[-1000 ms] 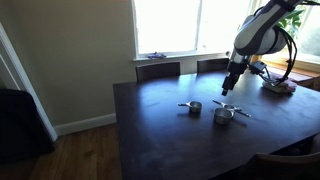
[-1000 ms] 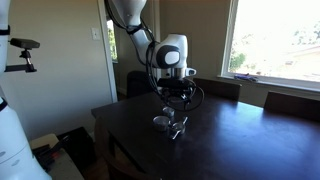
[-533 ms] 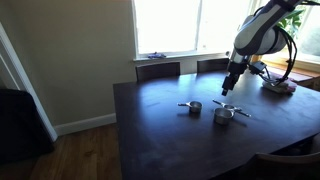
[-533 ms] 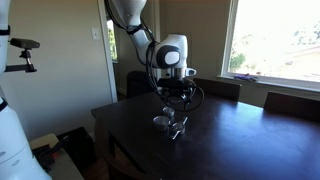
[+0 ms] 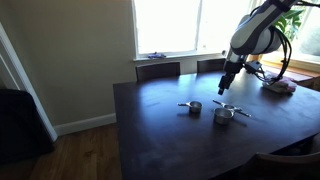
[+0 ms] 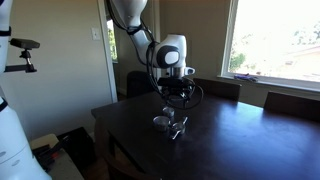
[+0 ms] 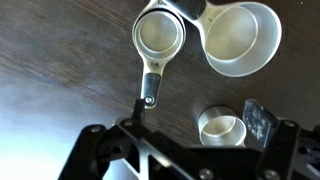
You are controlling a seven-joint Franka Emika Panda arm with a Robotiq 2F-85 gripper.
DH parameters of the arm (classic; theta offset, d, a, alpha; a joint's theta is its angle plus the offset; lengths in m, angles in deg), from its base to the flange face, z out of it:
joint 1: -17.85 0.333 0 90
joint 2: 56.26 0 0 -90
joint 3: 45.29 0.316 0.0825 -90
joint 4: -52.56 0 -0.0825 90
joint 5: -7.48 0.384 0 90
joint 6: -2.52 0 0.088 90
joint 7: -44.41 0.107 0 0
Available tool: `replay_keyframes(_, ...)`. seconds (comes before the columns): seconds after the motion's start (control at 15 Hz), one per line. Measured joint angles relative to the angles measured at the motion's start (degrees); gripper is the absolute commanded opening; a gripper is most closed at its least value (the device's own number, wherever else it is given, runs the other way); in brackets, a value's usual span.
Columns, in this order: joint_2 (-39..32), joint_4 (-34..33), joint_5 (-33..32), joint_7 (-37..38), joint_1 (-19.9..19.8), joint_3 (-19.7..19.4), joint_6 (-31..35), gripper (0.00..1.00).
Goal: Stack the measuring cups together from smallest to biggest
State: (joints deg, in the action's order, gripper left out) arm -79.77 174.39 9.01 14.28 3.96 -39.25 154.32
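Hovering above the measuring cups [image 5: 224, 114] on the tabletop [image 5: 160, 135] with fingers [image 7: 258, 122] spread wide and empty, smallest cup [image 7: 222, 128] nearest, just inside one finger, middle cup [image 7: 160, 35] farther off with handle pointing back at the gripper [image 7: 176, 128], biggest cup [image 7: 240, 38] just beside it

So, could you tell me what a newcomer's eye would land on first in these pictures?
Probably the three shiny metal cups on the dark table: in the wrist view the biggest cup and the middle cup sit close together, with the smallest cup apart from them. Next is the robot's gripper, hanging open and empty above them in an exterior view.
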Motion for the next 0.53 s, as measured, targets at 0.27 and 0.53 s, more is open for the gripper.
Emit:
replay_keyframes(0.27,-2.0,-4.0,-1.2,-0.9,1.8,0.8,0.0,1.00)
replay_keyframes(0.53,-6.5,-8.7,-4.0,-2.0,3.7,1.0,0.2,1.00)
